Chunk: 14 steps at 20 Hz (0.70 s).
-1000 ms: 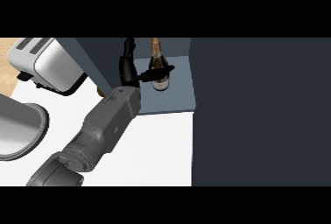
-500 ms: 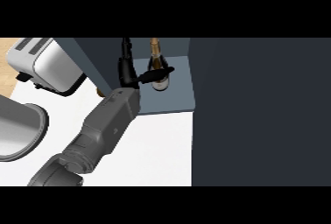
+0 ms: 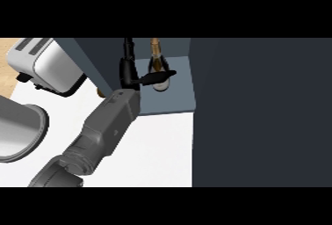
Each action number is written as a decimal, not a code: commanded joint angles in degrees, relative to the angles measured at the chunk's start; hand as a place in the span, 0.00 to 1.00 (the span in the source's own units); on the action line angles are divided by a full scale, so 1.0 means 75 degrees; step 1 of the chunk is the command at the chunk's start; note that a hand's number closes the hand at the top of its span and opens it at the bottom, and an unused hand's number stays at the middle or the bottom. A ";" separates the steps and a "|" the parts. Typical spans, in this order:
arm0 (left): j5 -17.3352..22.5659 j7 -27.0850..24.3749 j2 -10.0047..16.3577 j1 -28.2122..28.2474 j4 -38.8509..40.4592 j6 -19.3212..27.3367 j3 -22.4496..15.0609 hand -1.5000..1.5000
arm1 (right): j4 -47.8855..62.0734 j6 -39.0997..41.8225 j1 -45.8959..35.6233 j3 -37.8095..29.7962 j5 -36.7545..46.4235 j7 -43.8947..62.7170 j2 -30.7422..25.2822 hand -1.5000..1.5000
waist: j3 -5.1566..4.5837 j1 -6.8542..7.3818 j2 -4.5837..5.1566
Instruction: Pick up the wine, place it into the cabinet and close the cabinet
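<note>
Item: wine (image 3: 156,55), one bottle. Location: inside the open cabinet (image 3: 172,102), on its floor, directly against the thumb side of the left hand (image 3: 128,72).

Hand state: open around the bottle, with the thumb laid across its body and the fingers stretched out clear of it to the left.

Step in hand, as judged: setting down and letting go.

Handling notes: seat the base flat on the cabinet floor before releasing. Swing the thumb clear first, then draw the hand back along its own forearm line so nothing brushes the bottle.

Adjacent: a broad dark panel (image 3: 259,110) beyond the bottle from the hand, probably the door to swing shut afterwards.
</note>
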 commanded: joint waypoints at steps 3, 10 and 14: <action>0.0024 0.0055 0.0010 0.0299 0.0141 -0.0650 0.0053 0.00 | -0.0507 0.0053 0.0242 0.0028 -0.0230 0.0101 -0.0034 0.00 | -0.0036 0.0138 0.0005; 0.0377 -0.0153 0.0010 0.0569 -0.0075 -0.0793 -0.0077 0.00 | -0.0623 -0.0026 0.0318 -0.0193 -0.0493 0.0260 -0.0139 0.00 | -0.0033 0.0094 -0.0036; 0.0756 0.0009 0.0010 0.0633 -0.0233 -0.1144 -0.0138 0.00 | -0.0406 -0.0353 -0.0214 0.0172 -0.0021 0.0380 0.0017 0.00 | -0.0038 0.0140 -0.0046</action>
